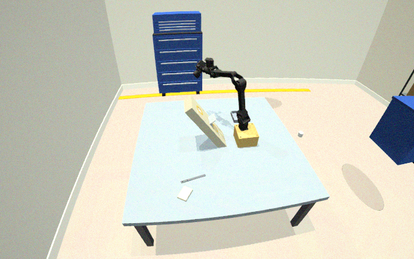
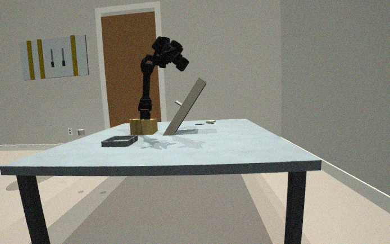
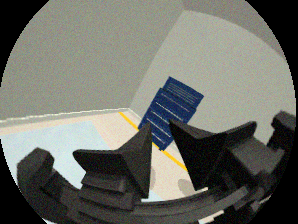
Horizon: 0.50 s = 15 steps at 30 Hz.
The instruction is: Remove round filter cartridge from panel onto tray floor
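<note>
The service panel (image 1: 203,125) (image 2: 185,106) is a cream slab leaning at a slant on the table. Its face carries a small orange-marked round spot (image 1: 199,110) near the top and a larger round outline low down, seen edge-on. The cartridge and its slots cannot be made out clearly. A white flap (image 1: 212,118) (image 2: 178,102) sticks out from the panel face. The grey tray (image 1: 232,117) (image 2: 117,143) stands beside the robot's base; no cartridge shows in it. My gripper (image 1: 198,68) (image 2: 177,54) (image 3: 159,123) is high above the panel's upper end, partly open, with nothing between its fingers.
The arm stands on a yellow base block (image 1: 246,138) (image 2: 143,127) close to the panel's lower edge. A grey bar (image 1: 192,178) and a small cream block (image 1: 185,193) lie on the table, on the far side of the panel from the tray. A blue cabinet (image 1: 178,58) (image 3: 170,112) stands beyond the table.
</note>
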Each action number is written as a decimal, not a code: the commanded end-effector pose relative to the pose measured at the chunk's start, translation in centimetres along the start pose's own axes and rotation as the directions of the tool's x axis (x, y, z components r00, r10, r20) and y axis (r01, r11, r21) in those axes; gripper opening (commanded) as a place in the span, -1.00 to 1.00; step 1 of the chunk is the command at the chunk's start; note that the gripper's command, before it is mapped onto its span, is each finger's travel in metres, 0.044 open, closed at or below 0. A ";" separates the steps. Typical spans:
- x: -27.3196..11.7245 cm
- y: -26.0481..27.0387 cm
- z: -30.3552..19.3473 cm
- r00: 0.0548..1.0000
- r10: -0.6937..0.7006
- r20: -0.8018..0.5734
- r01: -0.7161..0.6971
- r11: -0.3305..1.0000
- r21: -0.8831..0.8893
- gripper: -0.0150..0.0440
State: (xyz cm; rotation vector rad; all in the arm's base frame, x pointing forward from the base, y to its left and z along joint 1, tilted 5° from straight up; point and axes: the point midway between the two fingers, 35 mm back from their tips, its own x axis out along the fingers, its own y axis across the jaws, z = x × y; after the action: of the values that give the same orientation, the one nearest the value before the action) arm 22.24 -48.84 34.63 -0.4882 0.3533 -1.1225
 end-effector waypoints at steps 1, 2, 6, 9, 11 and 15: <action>-3.8 4.5 2.9 0.989 0.144 0.014 -0.138 0.969 -0.205 -0.10; -4.9 5.7 3.6 0.983 0.183 0.017 -0.172 0.950 -0.262 -0.10; -9.9 10.1 5.7 0.941 0.338 0.028 -0.283 0.828 -0.483 -0.10; -14.3 13.2 6.7 0.892 0.452 0.033 -0.328 0.693 -0.642 -0.10; -17.3 14.9 7.0 0.851 0.524 0.034 -0.333 0.589 -0.736 -0.10; -23.4 17.9 6.9 0.755 0.655 0.030 -0.281 0.364 -0.888 -0.10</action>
State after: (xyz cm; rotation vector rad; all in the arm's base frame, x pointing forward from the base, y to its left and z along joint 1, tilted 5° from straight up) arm 30.54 -24.15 32.58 -1.2336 0.6574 -0.3015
